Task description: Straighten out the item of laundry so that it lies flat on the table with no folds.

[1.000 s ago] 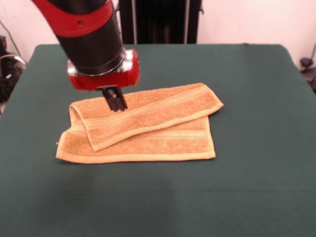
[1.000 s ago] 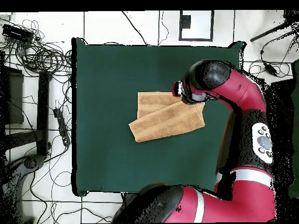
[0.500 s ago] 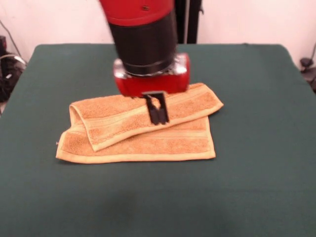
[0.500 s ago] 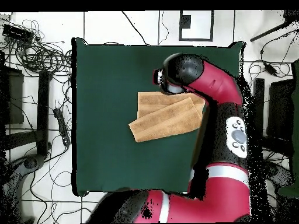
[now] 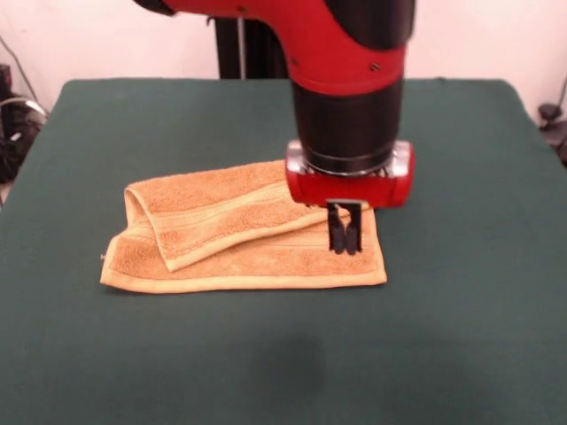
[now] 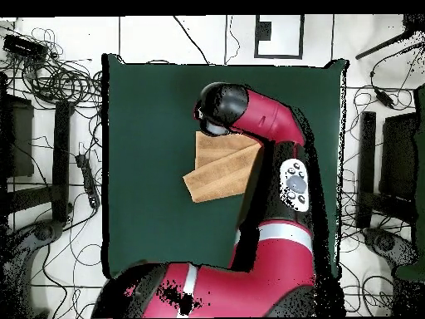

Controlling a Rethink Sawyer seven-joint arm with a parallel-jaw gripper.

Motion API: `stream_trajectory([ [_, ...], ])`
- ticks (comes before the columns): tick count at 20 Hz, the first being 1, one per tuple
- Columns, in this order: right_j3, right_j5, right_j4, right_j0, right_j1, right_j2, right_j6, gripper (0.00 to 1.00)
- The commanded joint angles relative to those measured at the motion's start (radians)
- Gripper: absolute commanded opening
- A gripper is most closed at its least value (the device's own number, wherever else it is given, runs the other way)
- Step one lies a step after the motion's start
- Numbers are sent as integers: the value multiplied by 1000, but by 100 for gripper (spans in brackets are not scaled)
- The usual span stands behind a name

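The green surface (image 5: 478,336) carries the towel (image 5: 221,257) near its middle, folded, with the upper layer lying slantwise across the lower one. The red and black arm (image 5: 350,97) reaches down over the towel's right end in the front view. Its gripper (image 5: 344,232) hangs just above that end, fingers pressed together, holding nothing
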Motion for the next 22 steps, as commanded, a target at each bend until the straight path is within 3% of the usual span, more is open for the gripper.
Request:
stream_trajectory([
  [1, 133, -209, 9, 83, 77, -41, 399, 0],
  [4, 201, -253, 0, 80, 31, -32, 380, 0],
  [7, 308, -280, -14, 25, -47, 26, 282, 0],
  [18, 538, -180, -57, -79, -288, 84, 88, 0],
  [22, 585, -314, -79, -108, -264, 124, 109, 0],
])
